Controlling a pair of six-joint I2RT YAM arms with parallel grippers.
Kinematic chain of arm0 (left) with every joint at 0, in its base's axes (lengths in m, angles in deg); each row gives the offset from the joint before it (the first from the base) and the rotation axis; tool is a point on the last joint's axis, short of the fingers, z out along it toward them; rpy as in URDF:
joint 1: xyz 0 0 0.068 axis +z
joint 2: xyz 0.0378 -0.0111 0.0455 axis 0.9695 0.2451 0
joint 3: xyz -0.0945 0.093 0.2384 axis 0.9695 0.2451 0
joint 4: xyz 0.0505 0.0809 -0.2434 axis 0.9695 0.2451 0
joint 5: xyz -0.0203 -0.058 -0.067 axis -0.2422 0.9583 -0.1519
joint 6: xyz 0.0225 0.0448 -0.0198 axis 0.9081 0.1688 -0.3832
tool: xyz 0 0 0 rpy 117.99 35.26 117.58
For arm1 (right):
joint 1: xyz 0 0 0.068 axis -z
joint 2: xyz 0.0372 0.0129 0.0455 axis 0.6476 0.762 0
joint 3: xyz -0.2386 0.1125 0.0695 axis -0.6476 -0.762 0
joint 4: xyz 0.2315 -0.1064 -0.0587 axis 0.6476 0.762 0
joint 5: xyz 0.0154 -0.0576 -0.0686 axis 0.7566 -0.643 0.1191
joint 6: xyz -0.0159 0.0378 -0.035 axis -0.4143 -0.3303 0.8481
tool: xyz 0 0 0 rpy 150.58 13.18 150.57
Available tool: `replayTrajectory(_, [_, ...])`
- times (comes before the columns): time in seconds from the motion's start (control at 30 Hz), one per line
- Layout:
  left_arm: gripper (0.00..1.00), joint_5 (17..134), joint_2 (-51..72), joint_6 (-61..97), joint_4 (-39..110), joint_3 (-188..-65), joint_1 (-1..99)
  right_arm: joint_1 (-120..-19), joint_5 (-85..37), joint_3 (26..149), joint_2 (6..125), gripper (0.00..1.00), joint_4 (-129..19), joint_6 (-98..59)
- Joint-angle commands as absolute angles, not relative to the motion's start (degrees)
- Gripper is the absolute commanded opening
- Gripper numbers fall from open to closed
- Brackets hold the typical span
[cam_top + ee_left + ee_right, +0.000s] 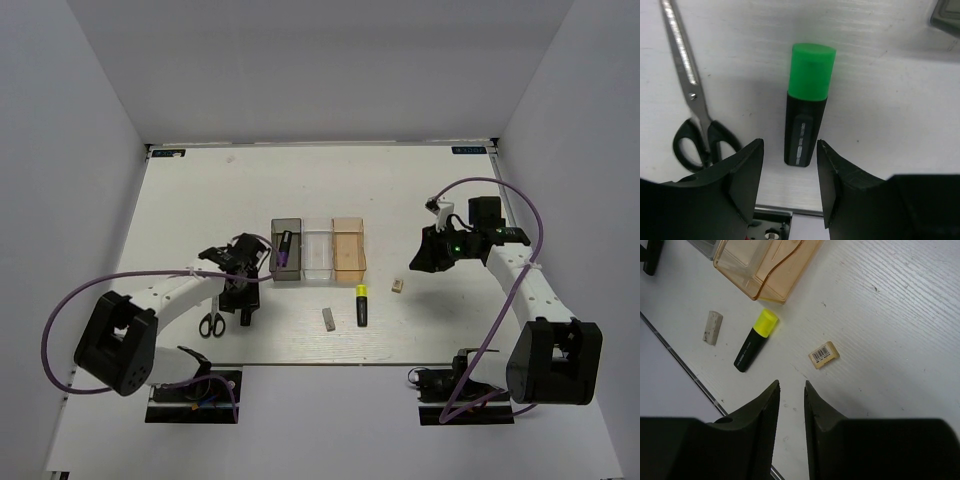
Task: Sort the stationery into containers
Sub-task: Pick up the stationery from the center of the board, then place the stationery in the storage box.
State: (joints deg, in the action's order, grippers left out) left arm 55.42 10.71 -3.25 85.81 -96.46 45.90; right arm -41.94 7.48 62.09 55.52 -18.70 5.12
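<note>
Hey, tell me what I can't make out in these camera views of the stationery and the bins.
- Green highlighter: in the top view, the left arm covers its cap.
- Scissors: in the left wrist view, the blade tips are cut off by the top edge, and one handle loop sits partly behind the left jaws.
- Orange bin: in the right wrist view, its far part is cut off by the top edge.
- Beige eraser: the label print is too small to read in any view.

Lab test booth: plain white walls point(320, 70), white table point(400, 190).
</note>
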Motion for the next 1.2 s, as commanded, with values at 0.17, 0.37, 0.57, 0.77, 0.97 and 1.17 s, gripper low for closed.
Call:
replayTrajectory(0.17, [0.57, 58.2, 15.0, -4.3, 75.1, -91.8, 45.8, -41.6, 8.5, 64.4, 55.1, 0.30, -18.1, 6.2])
replayTrajectory(0.37, [0.28, 57.6, 15.9, -5.0, 74.5, -89.6, 45.7, -41.7, 8.6, 64.6, 55.2, 0.30, -17.8, 6.3])
replayTrajectory(0.57, [0.05, 52.6, 7.3, -4.6, 80.1, -94.9, 43.9, -41.7, 9.4, 64.5, 55.4, 0.22, -17.5, 6.4])
replayTrajectory(0.77, [0.05, 52.9, 5.8, -2.2, 84.9, -107.4, 42.0, -41.8, 11.8, 64.9, 55.8, 0.58, -16.8, 7.1])
replayTrajectory(0.97, [0.05, 54.2, 13.7, -0.4, 81.6, -117.5, 41.8, -41.8, 10.9, 65.0, 56.3, 0.02, -16.6, 6.9])
replayTrajectory(1.17, [0.12, 54.4, 26.6, 0.7, 80.1, -127.9, 42.9, -41.9, 10.2, 65.6, 55.7, 0.90, -15.7, 7.1])
